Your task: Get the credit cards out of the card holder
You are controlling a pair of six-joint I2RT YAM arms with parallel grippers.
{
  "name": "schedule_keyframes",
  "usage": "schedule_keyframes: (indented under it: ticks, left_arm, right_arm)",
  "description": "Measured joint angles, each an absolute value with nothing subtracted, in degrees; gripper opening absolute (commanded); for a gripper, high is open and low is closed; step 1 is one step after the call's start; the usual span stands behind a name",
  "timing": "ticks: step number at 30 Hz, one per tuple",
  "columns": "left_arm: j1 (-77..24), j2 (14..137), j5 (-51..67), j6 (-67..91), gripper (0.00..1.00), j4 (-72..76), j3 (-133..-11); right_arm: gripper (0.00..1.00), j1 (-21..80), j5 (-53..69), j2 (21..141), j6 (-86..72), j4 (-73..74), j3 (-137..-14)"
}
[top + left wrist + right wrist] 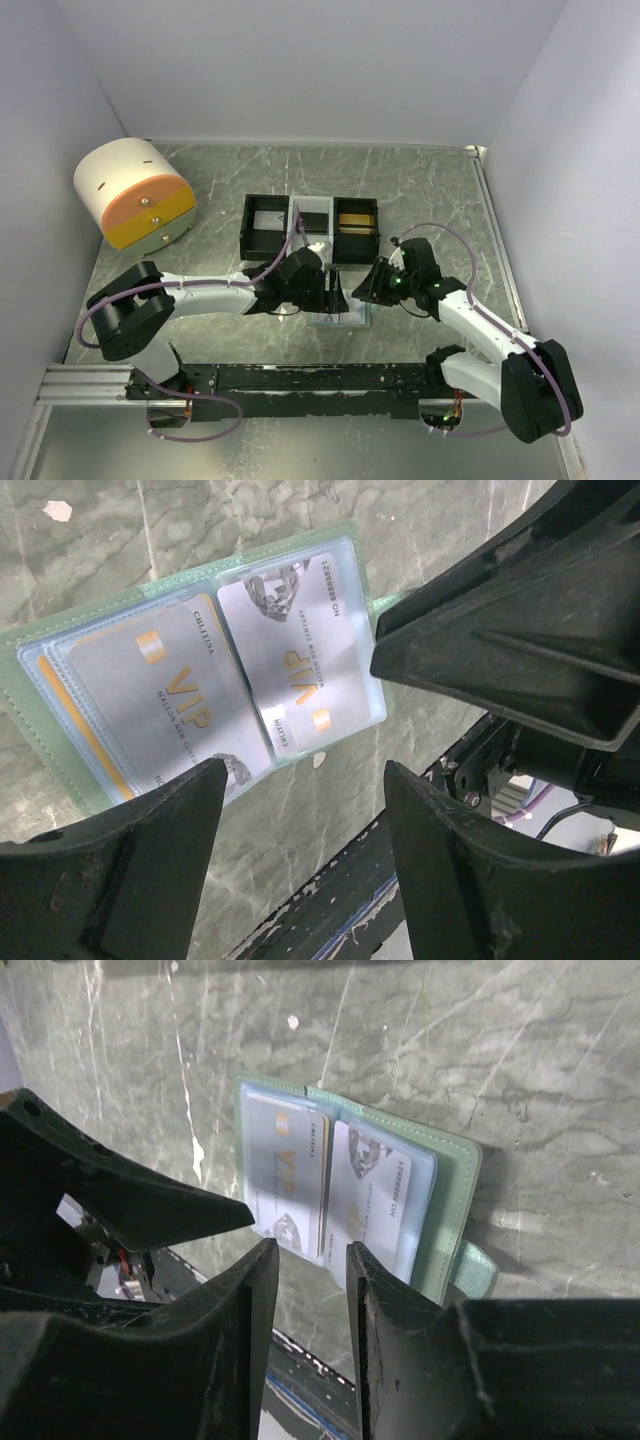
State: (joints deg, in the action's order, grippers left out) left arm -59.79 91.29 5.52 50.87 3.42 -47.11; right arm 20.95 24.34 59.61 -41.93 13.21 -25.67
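Note:
The card holder [341,319] lies open and flat on the table between my two grippers. In the left wrist view the card holder [213,630] shows two silver VIP credit cards [150,695] in clear sleeves, one per panel, with an orange-edged card under the left one. My left gripper [305,780] is open and empty, just above the holder's near edge. In the right wrist view the holder [455,1190] shows the same cards [370,1195]. My right gripper [308,1255] is open with a narrow gap, empty, just in front of the holder's edge.
A black-and-white three-compartment tray [310,228] stands just behind the grippers, with a gold item in its right compartment [356,218]. A white and orange cylinder [135,195] sits at the far left. A black rail [300,380] runs along the near edge.

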Motion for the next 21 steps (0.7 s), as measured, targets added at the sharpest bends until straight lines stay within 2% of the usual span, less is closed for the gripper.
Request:
schedule_keyframes:
  ticks: [7,21]
  left_arm:
    - [-59.44,91.29,4.89,51.44,0.75,3.22,-47.13]
    - [-59.44,98.24,7.88,50.57,0.69,4.36,-51.88]
  right_arm:
    - [0.31,20.95,26.02,61.73,-41.15,12.86,-24.99]
    - [0.22,20.95,20.60,63.22,-43.79,10.92,-18.94]
